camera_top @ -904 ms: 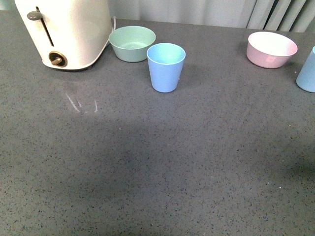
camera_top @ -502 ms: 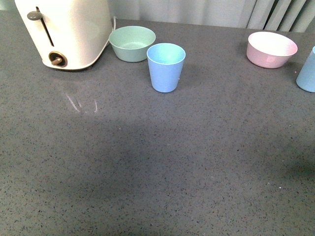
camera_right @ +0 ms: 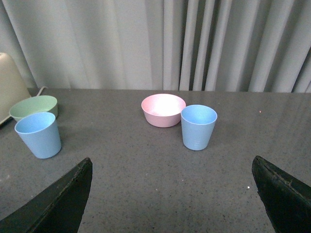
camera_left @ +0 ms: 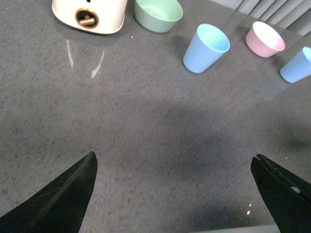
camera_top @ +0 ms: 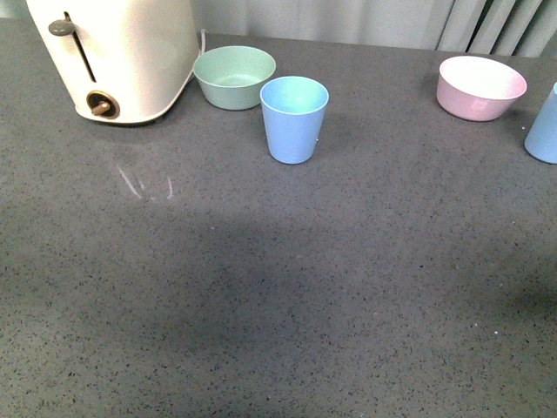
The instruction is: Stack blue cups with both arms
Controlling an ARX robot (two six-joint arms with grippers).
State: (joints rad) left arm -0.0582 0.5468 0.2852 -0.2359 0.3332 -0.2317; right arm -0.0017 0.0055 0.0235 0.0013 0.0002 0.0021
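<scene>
One light blue cup (camera_top: 293,119) stands upright mid-table, just in front of the mint bowl; it also shows as the cup (camera_left: 206,48) in the left wrist view and the cup (camera_right: 39,134) in the right wrist view. A second blue cup (camera_top: 543,128) stands at the right edge of the front view, cut off there, and appears whole as the cup (camera_right: 198,126) and the cup (camera_left: 296,65). My left gripper (camera_left: 172,194) is open over bare table, well short of the nearer cup. My right gripper (camera_right: 172,194) is open, empty, facing the second cup from a distance. Neither arm shows in the front view.
A cream toaster (camera_top: 117,57) stands at the back left. The mint green bowl (camera_top: 233,77) sits beside it, close behind the middle cup. A pink bowl (camera_top: 481,87) sits at the back right, next to the second cup. Grey curtains (camera_right: 160,43) hang behind the grey countertop (camera_top: 278,287).
</scene>
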